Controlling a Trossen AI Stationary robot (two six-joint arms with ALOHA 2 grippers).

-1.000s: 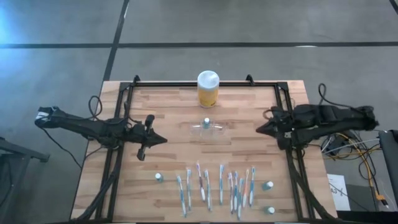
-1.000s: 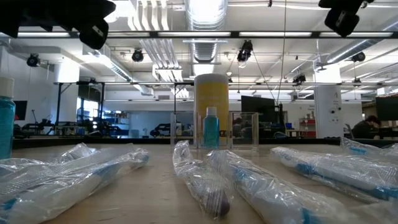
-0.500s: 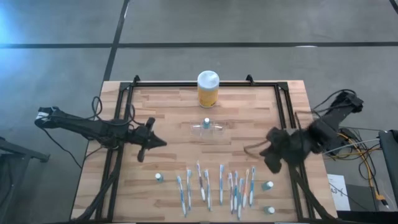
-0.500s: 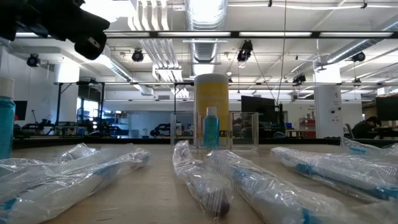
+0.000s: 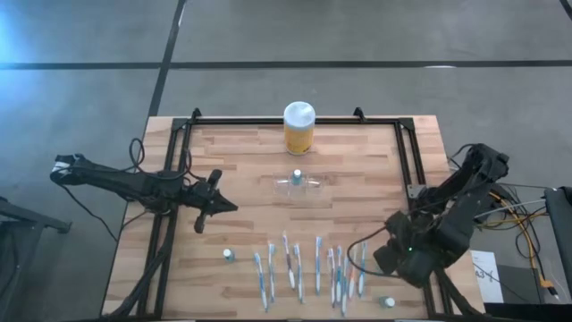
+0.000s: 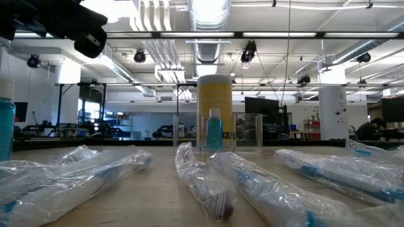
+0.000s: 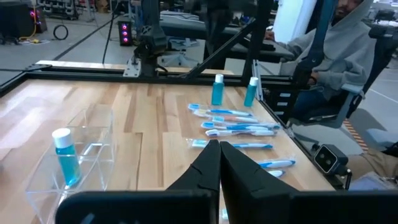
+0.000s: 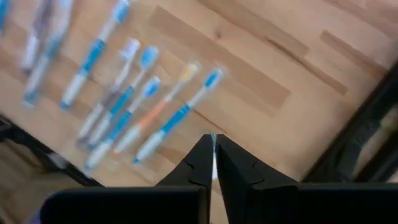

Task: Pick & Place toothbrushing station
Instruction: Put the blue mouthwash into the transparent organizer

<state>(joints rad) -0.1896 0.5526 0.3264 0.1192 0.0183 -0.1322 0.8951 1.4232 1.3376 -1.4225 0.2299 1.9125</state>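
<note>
Since a second before, the right arm had swung from the table's 3 o'clock edge down toward 5 o'clock, and the right gripper (image 5: 393, 258) hung over the near end of the row of wrapped toothbrushes (image 5: 308, 268), fingers pressed together with nothing between them. The left gripper (image 5: 231, 206) had barely shifted, at 9 o'clock of the centre, likewise clenched and empty. The clear holder (image 5: 298, 186) sat at mid-table with a small blue bottle (image 5: 296, 176) standing in it, the yellow jar (image 5: 298, 128) beyond it at 12 o'clock. Risks, as judged: the right arm was well apart from the holder and could sweep the toothbrushes or the small bottles at 5 o'clock; a closed gripper would shove the light holder, not grip it; its bottle could tip.
</note>
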